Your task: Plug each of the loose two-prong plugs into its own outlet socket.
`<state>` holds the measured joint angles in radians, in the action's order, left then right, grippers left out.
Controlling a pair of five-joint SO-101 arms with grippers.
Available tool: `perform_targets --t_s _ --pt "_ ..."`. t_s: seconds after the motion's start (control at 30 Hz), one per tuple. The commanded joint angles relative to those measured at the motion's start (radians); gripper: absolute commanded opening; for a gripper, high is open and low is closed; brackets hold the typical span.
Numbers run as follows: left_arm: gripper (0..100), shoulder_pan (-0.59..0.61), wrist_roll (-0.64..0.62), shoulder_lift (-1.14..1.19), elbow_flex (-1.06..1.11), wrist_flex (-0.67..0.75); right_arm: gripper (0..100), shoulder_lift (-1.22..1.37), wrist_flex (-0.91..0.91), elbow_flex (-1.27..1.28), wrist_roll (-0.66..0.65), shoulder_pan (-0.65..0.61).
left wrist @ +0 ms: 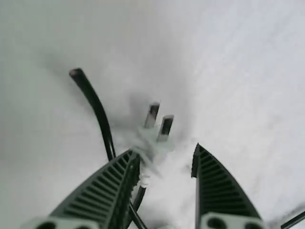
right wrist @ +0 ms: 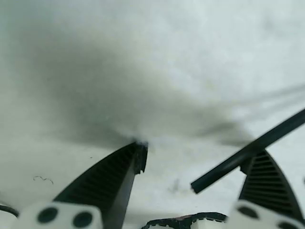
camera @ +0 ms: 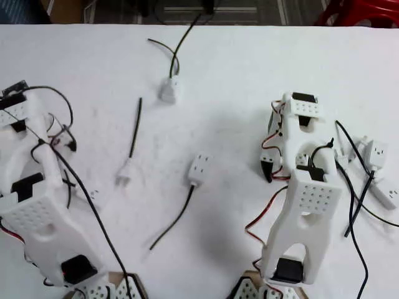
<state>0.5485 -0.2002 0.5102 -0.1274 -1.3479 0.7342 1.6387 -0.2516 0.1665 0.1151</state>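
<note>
Barely starting: left gripper [left wrist: 167, 153] sitting spread around a loose plug [left wrist: 155, 140], right gripper [right wrist: 194, 155] spread and empty, socket [camera: 199, 167] at worktop [camera: 249, 75] centre unfilled.

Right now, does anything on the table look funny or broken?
Yes. In the middle, the loose plug and the socket each trail a short black cord that stops at a cut end, joined to nothing. Nothing looks spilled.

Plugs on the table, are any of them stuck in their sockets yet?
One plug is already in its socket at the back; one loose plug and a socket lie apart on the table. In hand: the open left gripper sits around a second plug, not squeezing it. Left: grab each loose plug and push it into its socket.
</note>
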Motion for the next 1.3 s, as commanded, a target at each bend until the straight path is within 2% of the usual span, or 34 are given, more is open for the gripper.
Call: perform_targets --t_s 0.0,0.17,0.4,0.47,0.6,0.77,0.87,1.07,1.27 --pt "19 -0.01 -0.005 -0.01 -0.037 0.066 32.7 0.015 -0.058 -0.011 -0.002 -0.001" --pt "19 -0.004 -0.005 0.076 -0.038 0.069 32.7 0.015 -0.058 -0.011 -0.002 -0.001" --pt "19 0.018 -0.005 0.157 -0.14 -0.005 32.7 0.015 -0.058 -0.011 -0.002 -0.001" --pt "15 0.018 -0.005 0.179 -0.178 -0.026 32.7 0.015 -0.058 -0.011 -0.002 -0.001" --pt "2 0.018 -0.003 0.225 -0.247 -0.064 32.7 0.015 -0.058 -0.011 -0.002 -0.001" --pt "2 0.016 0.002 0.252 -0.311 -0.103 32.7 0.015 -0.059 -0.011 -0.002 -0.001" --pt "2 -0.005 0.003 0.229 -0.382 -0.173 32.7 0.015 -0.059 -0.011 -0.002 -0.001" --pt "2 -0.045 0.003 0.108 -0.667 -0.434 32.7 0.015 -0.061 -0.011 -0.002 -0.001" --pt "2 -0.067 0.002 -0.09 -0.729 -0.437 32.7 0.015 -0.061 -0.011 -0.002 -0.001"
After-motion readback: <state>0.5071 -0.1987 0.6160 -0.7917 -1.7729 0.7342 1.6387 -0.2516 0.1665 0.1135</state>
